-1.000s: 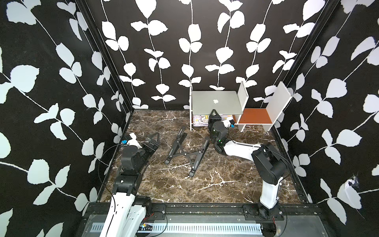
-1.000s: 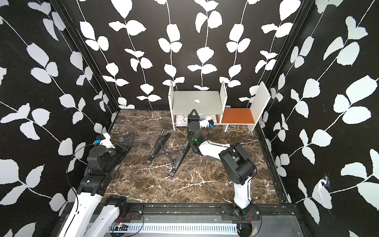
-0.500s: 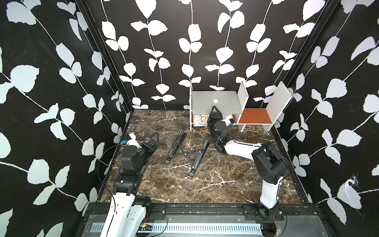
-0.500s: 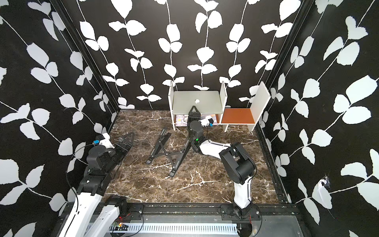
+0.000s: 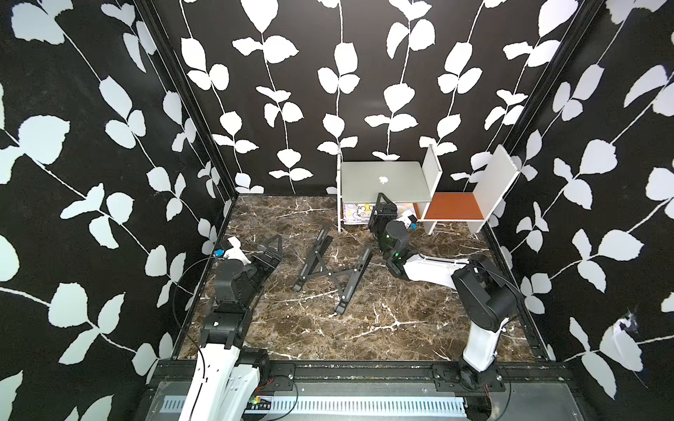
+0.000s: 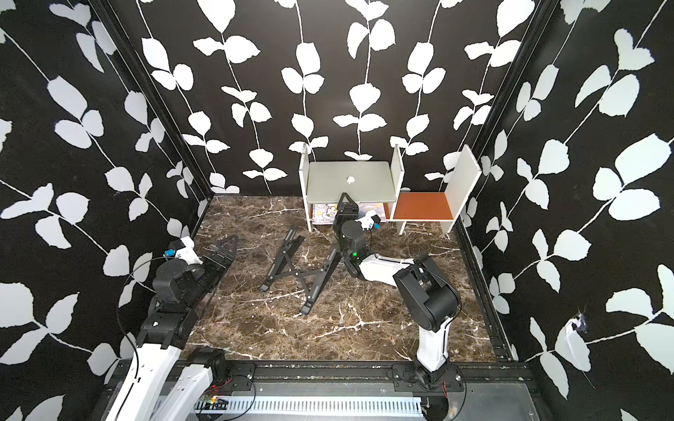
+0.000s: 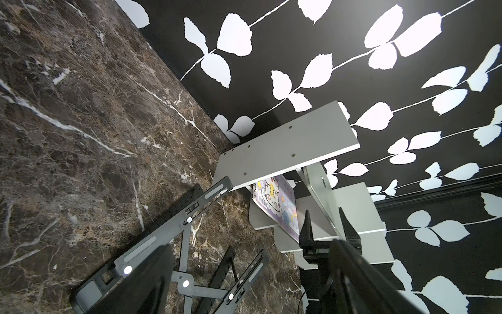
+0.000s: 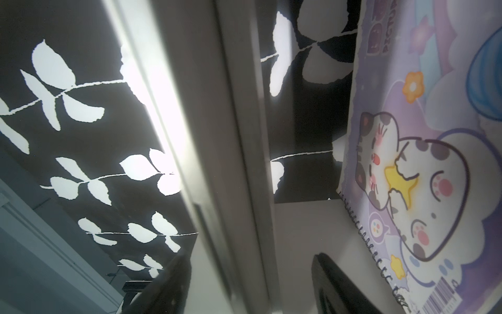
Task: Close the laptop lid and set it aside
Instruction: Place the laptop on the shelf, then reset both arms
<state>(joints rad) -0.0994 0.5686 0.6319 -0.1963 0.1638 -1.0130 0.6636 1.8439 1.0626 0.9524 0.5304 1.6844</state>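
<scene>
Now, laptop point(image 5: 364, 186): shut and lying flat on the upper board of the white shelf unit point(image 5: 432, 171), which stands against the back edge of the desk point(image 5: 328, 328), nearer its right back corner; both top views show it point(image 6: 328, 186).
laptop lid point(image 6: 368, 178): down on the base, apple logo facing up.
right gripper point(image 5: 382, 198): at the middle of the laptop's front edge, its 2 fingers spread apart, 1 over the lid and 1 under the board; the left wrist view shows it point(image 7: 327, 225) straddling that edge.
contact: in the right wrist view the fingers point(image 8: 163, 288) stand wide on either side of the grey edges of laptop and board; whether either finger touches the laptop cannot be told.
left gripper point(image 5: 271, 248): low near the left edge of the desk, well apart from the laptop, jaws spread wide.
stand point(image 5: 328, 269): black folding X-frame, lying on the middle of the desk between the 2 arms, in front of the shelf unit and apart from both grippers.
notebook point(image 5: 355, 213): spiral-bound, cartoon cat on a purple cover, in the bay under the laptop's board, just beside the right gripper's lower finger.
orange-brown board point(image 5: 452, 206): lower part of the shelf unit, to the right of the laptop, set lower than the lid.
</scene>
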